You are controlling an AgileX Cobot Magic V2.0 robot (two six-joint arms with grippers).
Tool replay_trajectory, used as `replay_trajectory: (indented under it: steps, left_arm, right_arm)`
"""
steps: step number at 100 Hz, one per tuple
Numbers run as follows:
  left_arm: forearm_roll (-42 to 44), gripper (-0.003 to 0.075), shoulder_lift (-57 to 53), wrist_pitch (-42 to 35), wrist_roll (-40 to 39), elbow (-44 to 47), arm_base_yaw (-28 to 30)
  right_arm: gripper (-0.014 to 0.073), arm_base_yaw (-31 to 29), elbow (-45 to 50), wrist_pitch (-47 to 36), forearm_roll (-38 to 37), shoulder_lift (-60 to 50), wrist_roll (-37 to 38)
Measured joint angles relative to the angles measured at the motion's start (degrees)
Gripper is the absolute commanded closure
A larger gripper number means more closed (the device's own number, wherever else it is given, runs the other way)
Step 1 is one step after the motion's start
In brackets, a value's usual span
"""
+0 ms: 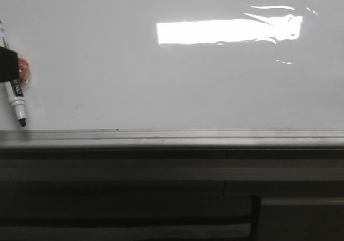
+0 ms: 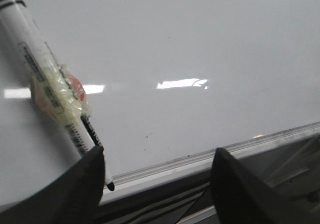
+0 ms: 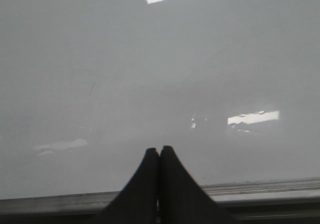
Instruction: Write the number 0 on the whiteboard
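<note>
The whiteboard (image 1: 161, 90) fills the front view, glossy and blank; no number 0 shows on it. A white marker pen (image 1: 17, 99) with a black tip hangs at the far left, tip just above the board's grey rim (image 1: 172, 136). In the left wrist view the pen (image 2: 35, 54) slants down beyond the tip of the left finger, with a wad of yellowish tape around it. My left gripper (image 2: 159, 154) stands open, its jaws wide apart with nothing between them. My right gripper (image 3: 160, 149) is shut on nothing, over bare board (image 3: 150, 84) near the rim.
Dark grey ledges (image 1: 161, 171) run below the whiteboard's rim across the front view. Bright light reflections (image 1: 226, 30) lie on the board's upper right. A few tiny dark specks (image 2: 146, 135) mark the board near the rim.
</note>
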Motion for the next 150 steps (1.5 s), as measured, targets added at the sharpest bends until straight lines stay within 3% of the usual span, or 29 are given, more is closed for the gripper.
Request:
replay_trajectory:
  steps: [37, 42, 47, 55, 74, 84, 93, 108, 115, 135, 150]
  left_arm:
    - [-7.02, 0.0334, 16.04, -13.60, -0.67, -0.33, -0.27]
    - [-7.73, 0.0386, 17.50, -15.94, -0.87, -0.33, -0.27]
    - [-9.02, 0.0493, 18.89, -17.62, -0.87, -0.42, -0.27]
    - [-11.48, 0.0742, 21.31, -19.26, -0.96, -0.46, -0.27]
    - [-5.75, 0.0740, 25.36, -23.33, -1.00, -0.68, -0.55]
    - [1.49, 0.0740, 26.08, -23.63, -1.09, -0.68, -0.55]
    - [9.95, 0.0740, 26.22, -24.18, -1.09, -0.68, -0.55]
    - [27.47, 0.0740, 25.34, -28.90, 1.60, -0.68, -0.55]
    - [34.24, 0.0740, 24.64, -29.85, 3.83, -0.68, -0.55]
    - [48.86, 0.0740, 22.71, -30.31, 9.64, -0.68, -0.55]
    - [53.63, 0.0740, 21.96, -29.12, 10.49, -1.68, -0.55]
  right_arm:
    - [0.0662, 1.73, 0.00, -0.34, -1.40, 0.00, -0.10]
    - [0.0662, 1.73, 0.00, -0.42, -1.40, 0.00, -0.10]
    - [0.0662, 1.73, 0.00, -0.47, -1.40, 0.00, -0.10]
    - [0.0662, 1.73, 0.00, -0.70, -1.40, 0.00, -0.10]
    - [0.0662, 1.73, 0.00, -1.91, -1.31, 0.00, -0.10]
    - [0.0658, 1.96, 0.00, -1.79, 3.40, 0.28, -0.89]
    - [0.0603, 3.37, -0.86, 2.27, 12.15, 2.74, -11.13]
    - [0.0359, 8.46, -2.65, 9.25, 32.66, 9.80, -42.62]
    - [0.0264, 10.63, -3.52, 9.36, 38.51, 13.06, -52.08]
    - [0.0234, 13.76, -8.38, 8.57, 43.00, 22.49, -63.68]
    - [0.0234, 16.49, -13.66, 9.28, 48.17, 30.29, -72.04]
